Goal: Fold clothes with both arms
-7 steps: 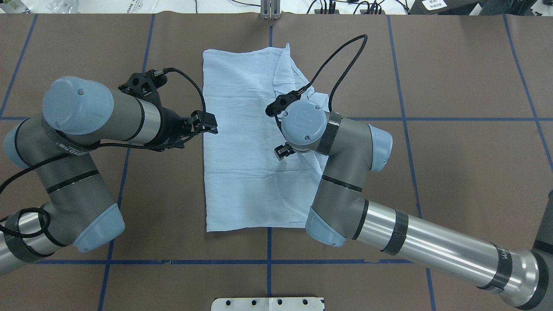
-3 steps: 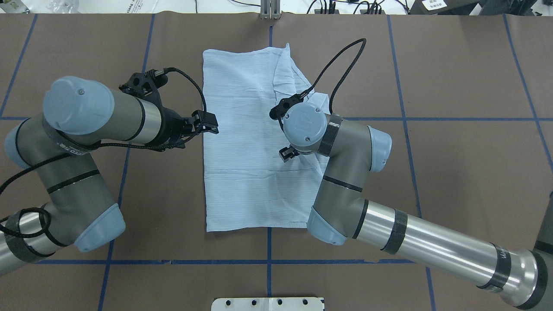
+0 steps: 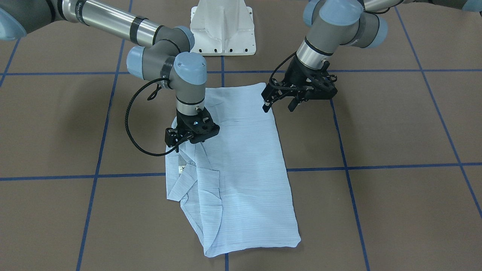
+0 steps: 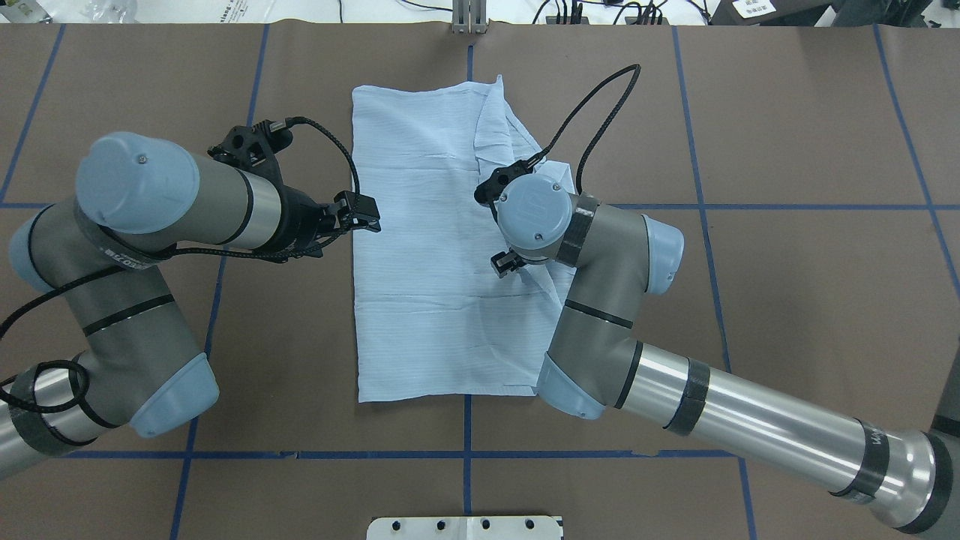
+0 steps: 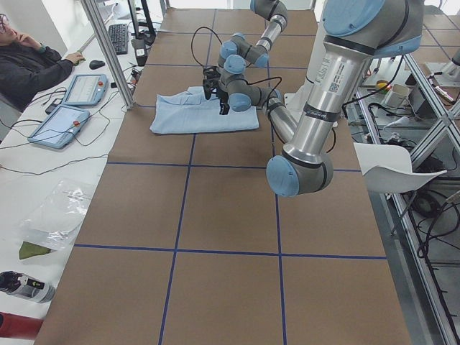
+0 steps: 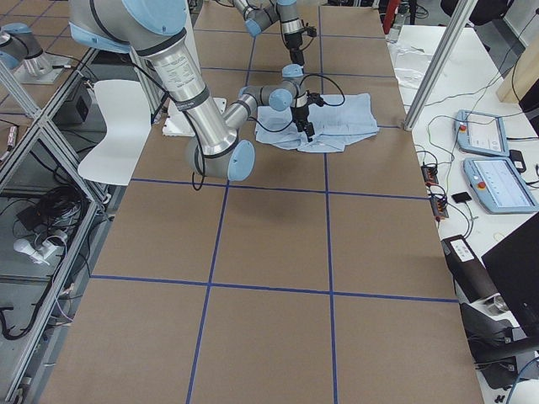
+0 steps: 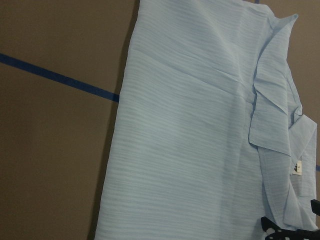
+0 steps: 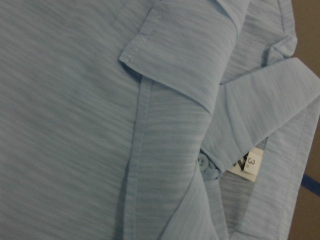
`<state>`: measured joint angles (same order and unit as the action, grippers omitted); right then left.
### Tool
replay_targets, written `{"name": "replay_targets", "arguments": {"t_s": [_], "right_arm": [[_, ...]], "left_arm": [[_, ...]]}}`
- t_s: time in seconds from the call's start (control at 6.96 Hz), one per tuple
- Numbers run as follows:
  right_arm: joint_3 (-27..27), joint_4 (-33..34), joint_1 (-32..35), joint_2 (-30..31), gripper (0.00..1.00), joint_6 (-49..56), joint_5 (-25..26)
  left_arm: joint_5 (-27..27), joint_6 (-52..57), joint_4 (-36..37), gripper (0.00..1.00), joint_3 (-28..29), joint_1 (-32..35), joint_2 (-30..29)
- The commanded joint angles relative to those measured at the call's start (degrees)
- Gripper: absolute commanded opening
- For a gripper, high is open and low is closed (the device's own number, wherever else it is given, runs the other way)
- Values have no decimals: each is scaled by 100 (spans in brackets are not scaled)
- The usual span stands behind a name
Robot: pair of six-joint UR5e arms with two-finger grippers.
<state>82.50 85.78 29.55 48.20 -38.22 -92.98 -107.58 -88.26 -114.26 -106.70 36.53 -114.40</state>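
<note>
Exterior front-facing: left tool (image 3: 278, 108) apart at edge of shirt (image 3: 241, 169); right tool (image 3: 184, 145) over it, cannot tell.

A robotics lab, built around one brown-covered table (image 5: 215, 215).
Blue tape lines (image 5: 180, 250) grid the table; the left arm (image 4: 187, 199) and right arm (image 4: 750, 427) reach over it, a white pedestal (image 3: 223, 28) at its edge. Beside the table stand aluminium posts (image 5: 108, 50), touchscreen pendants (image 5: 85, 89), a keyboard (image 5: 119, 38), loose cables (image 6: 434, 189) and a seated person (image 5: 29, 65).

Left arm (image 4: 124, 307), right arm (image 4: 750, 424): grey-silver tubes, light-blue joint caps (image 4: 135, 180), black bands (image 4: 679, 409), looping black cables (image 4: 600, 112).
</note>
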Motion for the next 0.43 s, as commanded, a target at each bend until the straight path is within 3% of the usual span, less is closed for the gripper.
{"name": "replay_targets", "arguments": {"t_s": [0.0,0.29], "right_arm": [[-67,0,112,31,100,16,-18],[-77,0,348,127,100,252,-62]], "left_arm": [[0,-7,9,100,-8,3,-12],[0,-7,9,100,-9,3,-12]]}}
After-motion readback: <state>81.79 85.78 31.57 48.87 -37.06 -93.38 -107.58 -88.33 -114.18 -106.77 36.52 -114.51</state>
